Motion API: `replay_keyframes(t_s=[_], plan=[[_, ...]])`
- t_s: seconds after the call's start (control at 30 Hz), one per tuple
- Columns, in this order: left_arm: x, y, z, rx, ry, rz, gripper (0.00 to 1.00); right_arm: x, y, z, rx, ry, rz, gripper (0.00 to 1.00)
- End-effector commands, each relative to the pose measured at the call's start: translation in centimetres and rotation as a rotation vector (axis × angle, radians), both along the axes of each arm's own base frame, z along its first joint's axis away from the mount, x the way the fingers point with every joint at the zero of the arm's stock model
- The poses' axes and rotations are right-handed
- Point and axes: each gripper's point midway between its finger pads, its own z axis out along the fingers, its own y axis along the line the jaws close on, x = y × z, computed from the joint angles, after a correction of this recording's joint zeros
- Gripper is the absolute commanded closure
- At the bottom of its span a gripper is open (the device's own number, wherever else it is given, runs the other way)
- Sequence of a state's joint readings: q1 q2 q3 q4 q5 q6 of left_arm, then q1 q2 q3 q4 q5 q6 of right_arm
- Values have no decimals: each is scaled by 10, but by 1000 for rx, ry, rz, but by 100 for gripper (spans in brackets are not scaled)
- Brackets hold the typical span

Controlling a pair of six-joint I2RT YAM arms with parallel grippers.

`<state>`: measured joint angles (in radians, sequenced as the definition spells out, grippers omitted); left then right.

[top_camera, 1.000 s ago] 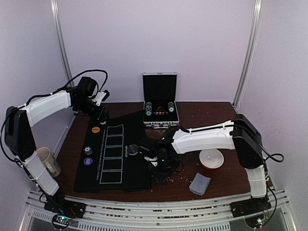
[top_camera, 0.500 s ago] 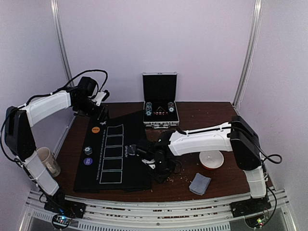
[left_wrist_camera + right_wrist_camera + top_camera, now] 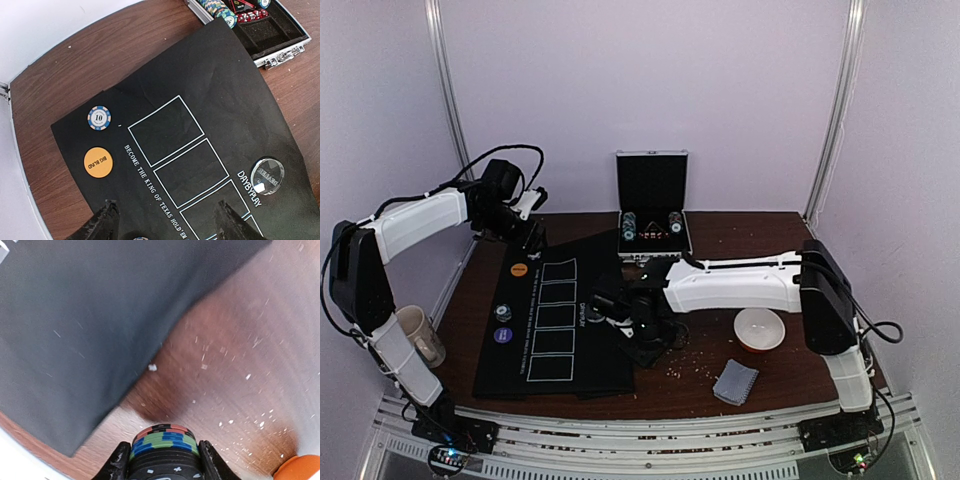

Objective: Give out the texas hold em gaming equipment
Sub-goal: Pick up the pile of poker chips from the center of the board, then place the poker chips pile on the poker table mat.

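Observation:
A black felt mat (image 3: 560,320) with white card outlines lies left of centre. On it sit an orange BIG BLIND button (image 3: 98,162), a blue-white 10 chip (image 3: 99,118), a clear dealer button (image 3: 267,173), a purple button (image 3: 502,335) and a small chip (image 3: 504,312). My left gripper (image 3: 166,204) is open and empty above the mat's far left part (image 3: 530,235). My right gripper (image 3: 162,452) is shut on a stack of poker chips (image 3: 165,442), red, green, blue and black, held above the mat's right edge (image 3: 638,335). A grey-blue cloth (image 3: 735,381) lies front right.
An open metal chip case (image 3: 653,235) stands at the back centre, also in the left wrist view (image 3: 280,47). A white bowl with red outside (image 3: 760,328) is right of my right gripper. A beige mug (image 3: 420,335) stands at the left edge. Crumbs speckle the wood.
My right gripper has moved left and away from the front edge with the chip stack, to the mat's right edge. The left arm has not moved.

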<state>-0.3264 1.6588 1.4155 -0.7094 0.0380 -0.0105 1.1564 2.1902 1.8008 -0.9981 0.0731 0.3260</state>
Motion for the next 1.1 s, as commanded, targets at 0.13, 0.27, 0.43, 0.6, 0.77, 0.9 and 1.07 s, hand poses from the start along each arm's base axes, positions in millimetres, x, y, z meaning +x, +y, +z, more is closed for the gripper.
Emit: replay_keyframes(t_s=[0.13, 0.27, 0.43, 0.6, 0.77, 0.9, 1.07], plan=[[2, 1, -3, 9, -4, -6, 32, -1, 50, 20, 90, -40, 32, 100], [0, 1, -5, 8, 2, -6, 32, -3, 78, 10, 115, -35, 65, 100], [0, 1, -5, 7, 0, -8, 32, 2, 98, -6, 137, -36, 69, 100], [0, 0, -4, 4, 1, -10, 32, 2, 99, -24, 106, -37, 74, 100], [1, -1, -3, 0, -2, -12, 32, 1, 90, -40, 44, -40, 87, 100], [1, -1, -4, 1, 1, -13, 32, 1, 86, -43, 30, -40, 92, 76], [0, -1, -5, 4, 3, -15, 32, 1, 87, -38, 44, -46, 95, 51]])
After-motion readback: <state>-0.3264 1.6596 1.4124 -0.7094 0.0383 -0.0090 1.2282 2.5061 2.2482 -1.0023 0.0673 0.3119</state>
